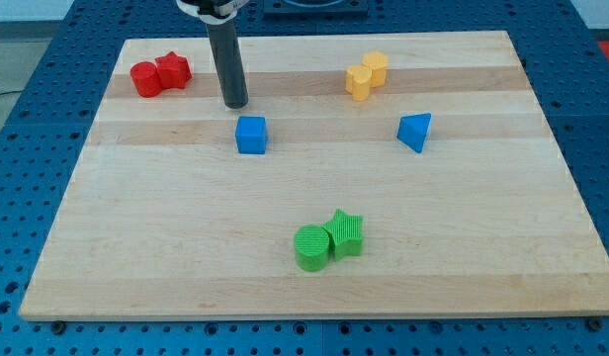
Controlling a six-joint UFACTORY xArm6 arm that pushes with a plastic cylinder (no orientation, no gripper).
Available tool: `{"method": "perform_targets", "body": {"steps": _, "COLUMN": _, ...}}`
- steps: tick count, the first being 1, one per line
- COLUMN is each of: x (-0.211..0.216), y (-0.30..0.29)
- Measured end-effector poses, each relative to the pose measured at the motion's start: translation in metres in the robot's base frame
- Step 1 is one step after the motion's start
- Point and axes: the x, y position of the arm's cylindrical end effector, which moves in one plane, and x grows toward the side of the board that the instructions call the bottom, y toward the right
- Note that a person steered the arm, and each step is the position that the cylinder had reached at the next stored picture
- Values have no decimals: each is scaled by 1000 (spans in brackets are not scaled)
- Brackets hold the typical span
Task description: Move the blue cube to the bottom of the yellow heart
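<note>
My tip (235,103) rests on the wooden tabletop (186,247); this rod ends in no hand, so it grasps nothing. The blue cube (251,134) sits just below the tip, slightly to its right, apart from it. The 2 yellow blocks (367,75), touching each other, lie well to the tip's right; which is the heart I cannot tell.

blue cube (251,134), yellow heart (359,82), dark rod (226,64)
</note>
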Motion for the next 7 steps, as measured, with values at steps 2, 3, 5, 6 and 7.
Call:
{"method": "perform_targets", "body": {"steps": 2, "x": 54, "y": -9}}
{"method": "perform_targets", "body": {"steps": 3, "x": 59, "y": 27}}
{"method": "perform_targets", "body": {"steps": 5, "x": 66, "y": 85}}
{"method": "perform_targets", "body": {"steps": 6, "x": 85, "y": 85}}
{"method": "perform_targets", "body": {"steps": 7, "x": 98, "y": 90}}
